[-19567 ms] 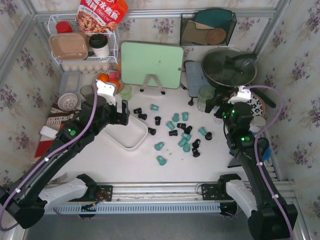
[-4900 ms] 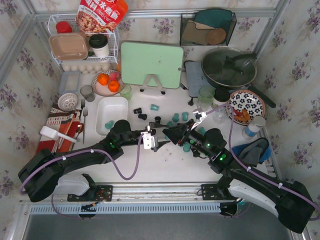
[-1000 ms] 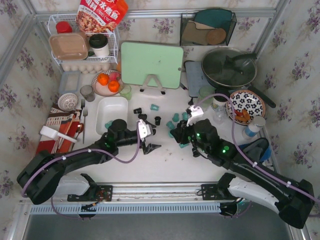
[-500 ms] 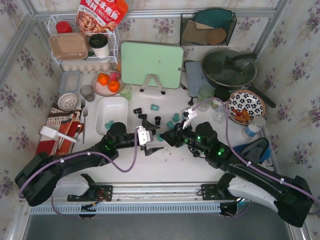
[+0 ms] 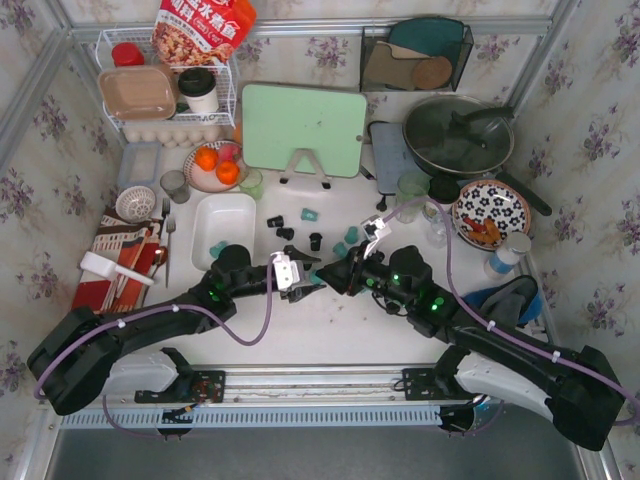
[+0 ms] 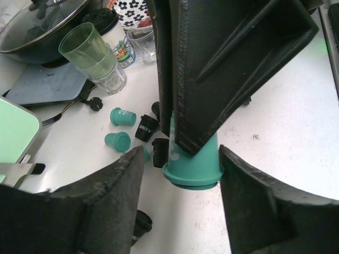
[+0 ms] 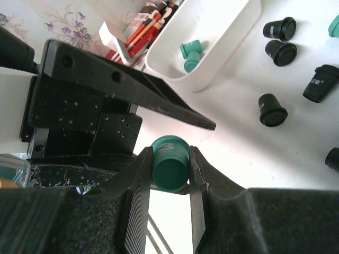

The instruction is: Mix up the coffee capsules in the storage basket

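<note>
Capsules (image 7: 281,52), small flared cups in black and teal, lie scattered on the smooth white surface (image 5: 340,335). One teal capsule (image 6: 193,169), tapered with a thick rim, is clamped between the grainy matte-black fingers of the right gripper (image 7: 169,159). The left gripper (image 6: 180,159) has its jaws apart, flanking that capsule. Two more teal ones lie in the shallow, round-cornered white basket (image 5: 228,215), left of both grippers.
</note>
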Robot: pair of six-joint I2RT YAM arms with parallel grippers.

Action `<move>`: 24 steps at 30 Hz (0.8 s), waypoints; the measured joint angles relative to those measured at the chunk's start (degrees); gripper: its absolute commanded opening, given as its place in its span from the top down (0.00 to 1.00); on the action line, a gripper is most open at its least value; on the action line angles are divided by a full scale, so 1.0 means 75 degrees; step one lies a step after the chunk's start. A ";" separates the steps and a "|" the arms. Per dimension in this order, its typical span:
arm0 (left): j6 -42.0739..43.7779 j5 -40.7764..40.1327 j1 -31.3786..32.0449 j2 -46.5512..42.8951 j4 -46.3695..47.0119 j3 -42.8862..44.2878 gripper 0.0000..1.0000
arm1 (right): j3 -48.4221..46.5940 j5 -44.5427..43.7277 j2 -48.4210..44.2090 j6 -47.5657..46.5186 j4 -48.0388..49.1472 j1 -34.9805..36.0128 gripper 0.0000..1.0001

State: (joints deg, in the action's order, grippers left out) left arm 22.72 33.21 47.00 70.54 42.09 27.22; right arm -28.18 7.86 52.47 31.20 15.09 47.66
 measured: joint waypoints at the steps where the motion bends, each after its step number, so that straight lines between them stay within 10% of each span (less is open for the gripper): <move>1: -0.0003 0.0006 0.0000 -0.0015 0.0000 0.0000 0.43 | 0.0009 -0.0009 0.0000 0.0012 0.0032 0.0000 0.79; 16: -0.0067 -0.0356 0.0020 -0.0163 0.0085 -0.0082 0.58 | -0.0134 -0.0221 -0.0224 0.0099 -0.0090 0.0000 0.47; 24: -0.0527 -0.1833 -0.0248 -0.0020 0.0099 -0.0029 0.57 | -0.0726 -0.1443 -0.1049 -0.0213 -0.1256 0.0000 0.47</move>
State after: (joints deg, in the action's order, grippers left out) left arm 18.76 19.46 45.15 70.39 42.83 27.00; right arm -33.63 -2.96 44.60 29.61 5.67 47.66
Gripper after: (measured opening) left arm 0.437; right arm 0.549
